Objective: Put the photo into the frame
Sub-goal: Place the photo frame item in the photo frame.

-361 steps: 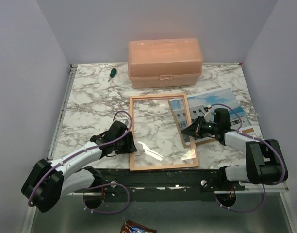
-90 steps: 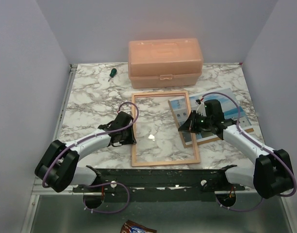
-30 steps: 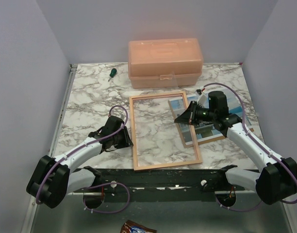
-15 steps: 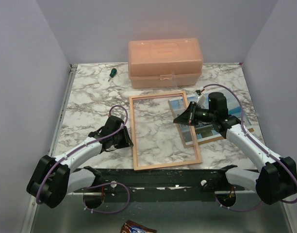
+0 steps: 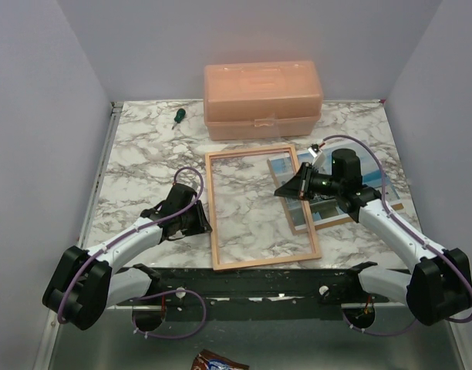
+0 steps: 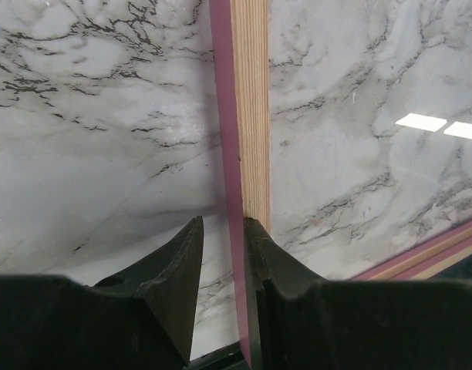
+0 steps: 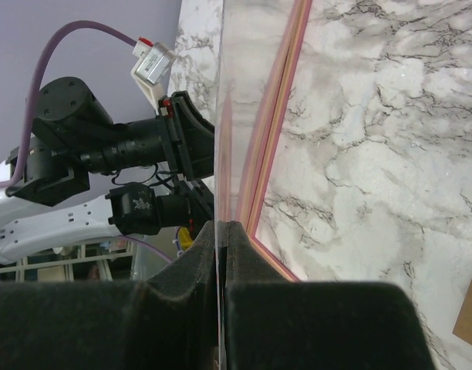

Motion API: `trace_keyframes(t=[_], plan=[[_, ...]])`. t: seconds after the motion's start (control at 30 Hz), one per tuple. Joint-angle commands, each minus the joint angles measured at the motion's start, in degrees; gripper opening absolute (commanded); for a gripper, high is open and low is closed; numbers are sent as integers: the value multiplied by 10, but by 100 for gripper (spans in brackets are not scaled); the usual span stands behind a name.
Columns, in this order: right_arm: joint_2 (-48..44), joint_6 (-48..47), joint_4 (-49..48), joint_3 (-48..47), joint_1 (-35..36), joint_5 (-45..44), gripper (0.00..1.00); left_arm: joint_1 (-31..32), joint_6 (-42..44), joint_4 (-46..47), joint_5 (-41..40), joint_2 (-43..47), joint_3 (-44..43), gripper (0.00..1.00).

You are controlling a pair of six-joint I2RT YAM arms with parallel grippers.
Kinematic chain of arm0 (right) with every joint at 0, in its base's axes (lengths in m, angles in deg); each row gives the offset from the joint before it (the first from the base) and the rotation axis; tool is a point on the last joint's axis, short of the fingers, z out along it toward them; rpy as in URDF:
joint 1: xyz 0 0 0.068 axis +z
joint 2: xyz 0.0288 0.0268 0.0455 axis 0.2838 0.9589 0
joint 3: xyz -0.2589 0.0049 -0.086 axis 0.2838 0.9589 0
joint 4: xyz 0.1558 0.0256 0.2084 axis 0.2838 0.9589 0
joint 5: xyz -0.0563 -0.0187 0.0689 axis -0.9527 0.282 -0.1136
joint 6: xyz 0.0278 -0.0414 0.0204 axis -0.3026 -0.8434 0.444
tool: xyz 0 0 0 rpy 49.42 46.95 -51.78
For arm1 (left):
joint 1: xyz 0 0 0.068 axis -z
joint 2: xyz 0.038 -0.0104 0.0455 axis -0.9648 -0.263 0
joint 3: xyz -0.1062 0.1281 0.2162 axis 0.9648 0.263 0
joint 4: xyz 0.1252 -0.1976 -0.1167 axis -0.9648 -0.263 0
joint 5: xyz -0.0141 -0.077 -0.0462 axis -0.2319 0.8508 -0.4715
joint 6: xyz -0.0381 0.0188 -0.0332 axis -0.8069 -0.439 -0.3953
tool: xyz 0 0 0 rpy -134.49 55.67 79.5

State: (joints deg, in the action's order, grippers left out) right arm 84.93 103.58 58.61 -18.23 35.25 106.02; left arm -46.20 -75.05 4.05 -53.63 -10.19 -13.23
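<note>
**Top view.** The thin pink-and-pale-wood picture frame (image 5: 251, 150) lies flat on the white marbled tabletop (image 5: 143, 154), its long axis running away from the arm bases. The right claw (image 5: 284, 190) hangs over the frame's right rail near the far end. The glossy print of a white building against blue (image 5: 285, 165) lies partly under that rail, to the claw's right and under its wrist, on a plain brown backing board (image 5: 334, 222). Its long side runs roughly across the frame's. The right arm is much the nearer to the print; the left claw (image 5: 201, 222) sits across the frame at the left rail.

**Left wrist.** The left claw (image 6: 223, 223) stands narrow, astride the frame rail (image 6: 250, 116). One finger is against the wood and a sliver of marble shows at the other, so a true pinch cannot be told.

**Right wrist.** The right claw (image 7: 220, 225) is closed on a clear thin pane (image 7: 244, 116), seen edge-on and tilted up beside the pink rail (image 7: 281, 100). As I judge it, the print must travel leftward past this claw into the opening.
</note>
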Motion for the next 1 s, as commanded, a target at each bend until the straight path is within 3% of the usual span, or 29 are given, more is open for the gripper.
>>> trace_keyframes(t=[0.0, 0.67, 0.97], plan=[[-9, 10, -52, 12, 2, 20, 1, -2, 15, -25, -15, -16, 11, 28], [-12, 26, -87, 80, 2, 15, 1, -3, 18, -26, -13, -23, 7, 28], [6, -44, 5, 70, 2, -37, 1, -3, 21, -25, -10, -26, 7, 27]])
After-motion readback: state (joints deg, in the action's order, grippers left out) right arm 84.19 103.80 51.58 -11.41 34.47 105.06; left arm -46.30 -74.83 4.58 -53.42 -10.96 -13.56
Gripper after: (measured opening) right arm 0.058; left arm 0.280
